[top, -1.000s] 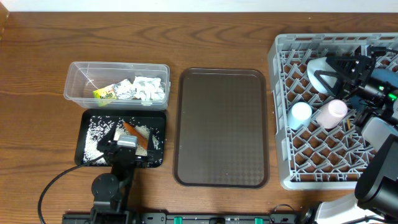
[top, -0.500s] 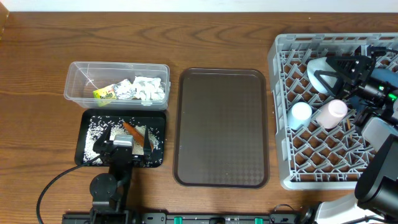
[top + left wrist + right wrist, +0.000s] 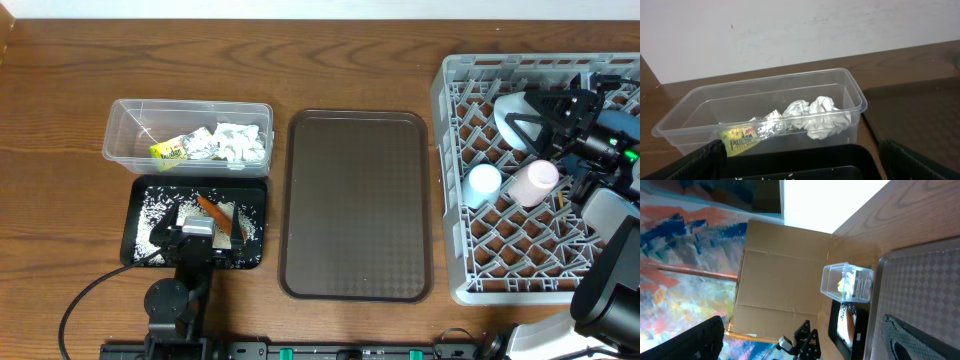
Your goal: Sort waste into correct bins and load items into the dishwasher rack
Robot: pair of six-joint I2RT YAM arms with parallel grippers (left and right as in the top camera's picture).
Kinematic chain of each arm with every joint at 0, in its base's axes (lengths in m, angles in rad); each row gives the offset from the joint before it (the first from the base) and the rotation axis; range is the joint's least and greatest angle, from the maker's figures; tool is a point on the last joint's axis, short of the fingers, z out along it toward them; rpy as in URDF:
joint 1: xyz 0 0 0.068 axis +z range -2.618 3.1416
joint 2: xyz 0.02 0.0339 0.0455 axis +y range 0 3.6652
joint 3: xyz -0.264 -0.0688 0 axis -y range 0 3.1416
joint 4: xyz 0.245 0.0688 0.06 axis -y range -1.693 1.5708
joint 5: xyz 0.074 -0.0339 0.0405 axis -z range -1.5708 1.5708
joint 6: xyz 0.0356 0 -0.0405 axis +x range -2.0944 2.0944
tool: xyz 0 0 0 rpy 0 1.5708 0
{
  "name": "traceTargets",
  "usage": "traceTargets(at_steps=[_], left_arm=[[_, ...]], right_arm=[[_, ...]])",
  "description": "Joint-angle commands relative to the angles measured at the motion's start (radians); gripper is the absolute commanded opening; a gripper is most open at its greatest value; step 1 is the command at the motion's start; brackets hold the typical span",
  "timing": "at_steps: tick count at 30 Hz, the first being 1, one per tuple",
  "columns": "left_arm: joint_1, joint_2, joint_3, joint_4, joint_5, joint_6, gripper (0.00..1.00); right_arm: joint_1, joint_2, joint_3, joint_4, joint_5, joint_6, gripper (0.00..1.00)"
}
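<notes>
Carrot (image 3: 208, 207) partly hidden under spread left end effector (image 3: 205, 224), right end effector (image 3: 530, 120) spread, masking white bowl (image 3: 504, 108)

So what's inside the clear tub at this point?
The clear tub holds crumpled white paper, a crumpled silvery piece and a yellow-green wrapper. Anything lying under that pile is covered, so I cannot tell.

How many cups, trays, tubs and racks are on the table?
Cups: 2 (blue cup, pink cup)
Trays: 2 (black tray, brown tray)
Tubs: 1 (tub)
Racks: 1 (rack)
Total: 6
</notes>
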Motion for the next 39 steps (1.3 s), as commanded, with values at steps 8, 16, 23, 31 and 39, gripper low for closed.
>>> traceTargets(at_steps=[8, 16, 23, 31, 39], left_arm=[[0.006, -0.009, -0.028, -0.016, -0.008, -0.005, 1.0], [0.006, -0.009, -0.028, -0.016, -0.008, -0.005, 1.0], [0.006, -0.007, -0.028, -0.016, -0.008, -0.005, 1.0], [0.006, -0.007, -0.028, -0.016, -0.008, -0.005, 1.0], [0.006, -0.007, -0.028, -0.016, -0.008, -0.005, 1.0]], right_arm=[[0.011, -0.023, -0.003, 0.04, -0.011, 0.006, 0.99], [0.013, -0.096, -0.004, 0.035, -0.011, 0.006, 0.99], [0.02, -0.301, -0.004, 0.035, -0.011, 0.006, 0.99], [0.022, -0.571, -0.004, 0.036, -0.011, 0.006, 0.99], [0.061, -0.752, -0.004, 0.036, -0.011, 0.006, 0.99]])
